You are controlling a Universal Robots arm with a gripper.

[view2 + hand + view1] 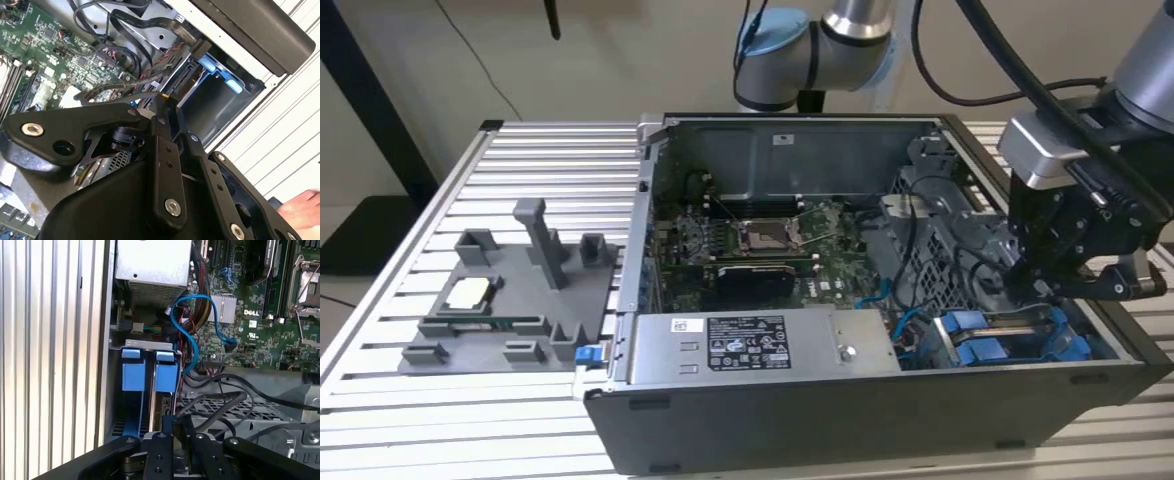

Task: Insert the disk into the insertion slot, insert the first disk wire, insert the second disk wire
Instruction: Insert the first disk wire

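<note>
The insertion slot [1014, 338] is the drive bay in the open case's near corner on the exterior view's right, with bright blue fittings [134, 375]. I cannot tell whether the disk sits between those fittings. My black gripper [1057, 288] hangs just above the bay, beside the perforated cage. Its fingers [165, 145] are pressed together in both wrist views. A flat black disk wire [115, 92] runs straight into the fingertips, so they look shut on its end. In the second wrist view part of the bay [215, 107] is a dark hollow.
The grey power-supply box [747, 340] lies beside the bay, and the motherboard [761, 240] is behind it. Blue and black cables [192, 320] loop between them. A grey fixture [520, 300] stands on the slatted table [400, 400]. A person's hand [300, 210] is at the table's edge.
</note>
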